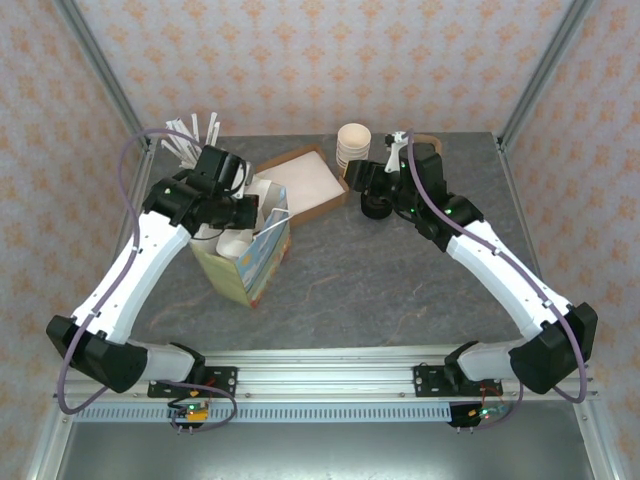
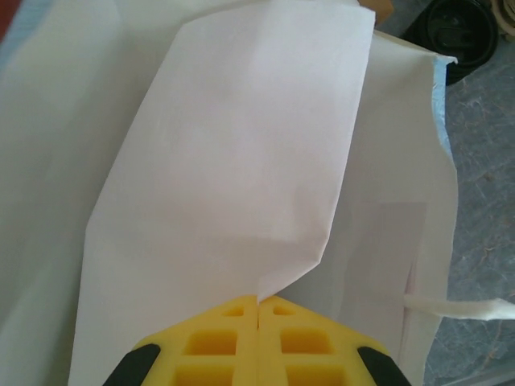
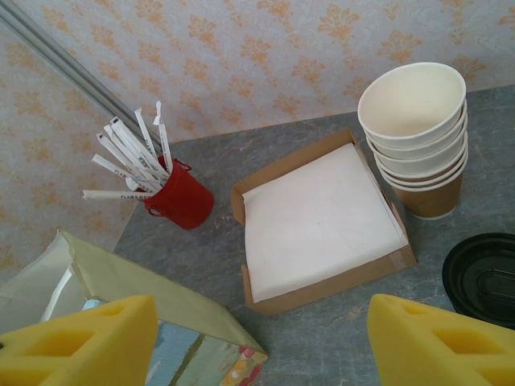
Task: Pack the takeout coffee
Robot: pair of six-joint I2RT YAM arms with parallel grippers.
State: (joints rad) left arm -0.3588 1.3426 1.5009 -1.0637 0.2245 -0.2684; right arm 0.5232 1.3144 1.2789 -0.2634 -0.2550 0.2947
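Note:
The takeout coffee is hidden from view. My left gripper [image 1: 243,205] hangs over the mouth of the colourful paper bag [image 1: 252,262] and is shut on a white paper sheet [image 2: 241,161], whose corner is pinched between the yellow fingertips [image 2: 233,310]. My right gripper [image 3: 261,322] stands open above the grey table, with nothing between its fingers. It sits close to the stack of lidless cream cups [image 3: 418,137] and the loose black lids [image 3: 483,277].
A cardboard tray [image 1: 305,180] lined with white paper lies at the back centre. A red cup of wrapped straws [image 3: 181,197] stands at the back left. The bag's corner [image 3: 177,338] lies below the right gripper's left finger. The black lids [image 1: 376,206] sit right of the tray.

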